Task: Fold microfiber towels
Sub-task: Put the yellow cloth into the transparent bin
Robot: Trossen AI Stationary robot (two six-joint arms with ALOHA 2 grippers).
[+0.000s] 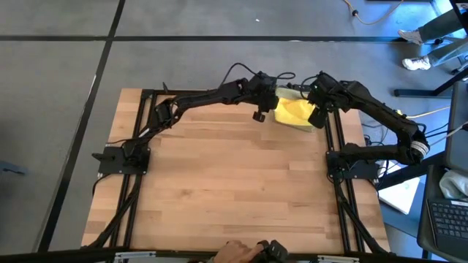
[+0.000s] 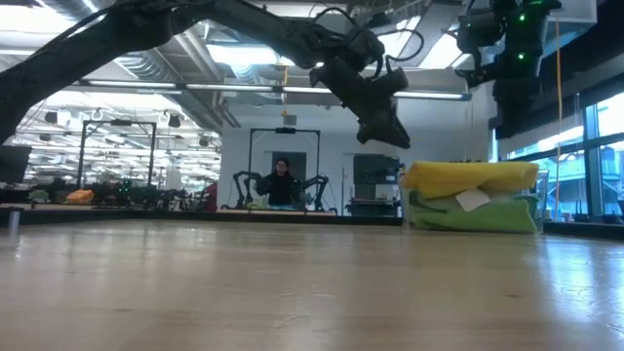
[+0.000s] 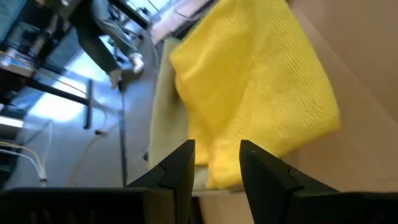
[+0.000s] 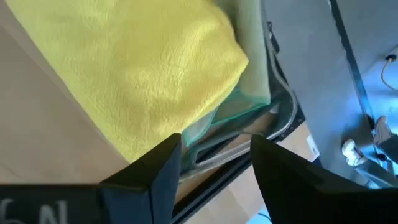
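Two dark, near-black arms, slim jointed links, matte finish. Black cables looping loose off the upper links. Left pincer [image 1: 259,115]: two black flat-sided fingers [image 3: 177,171], angular, tapering to blunt tips. Right pincer [image 1: 319,117]: same black pair [image 4: 163,163], white lettering on the housing below. Green indicator lights on the right arm's upper housing. Black flat base plates bolted to a black frame along the counter [image 1: 234,190] side edges.

The tabletop [image 1: 234,175] is pale planked wood with a soft sheen. At upper right, the yellow towel [image 1: 294,112] is fuzzy, matt cloth over a green towel [image 2: 473,215] of similar nap. The arms look matt dark.
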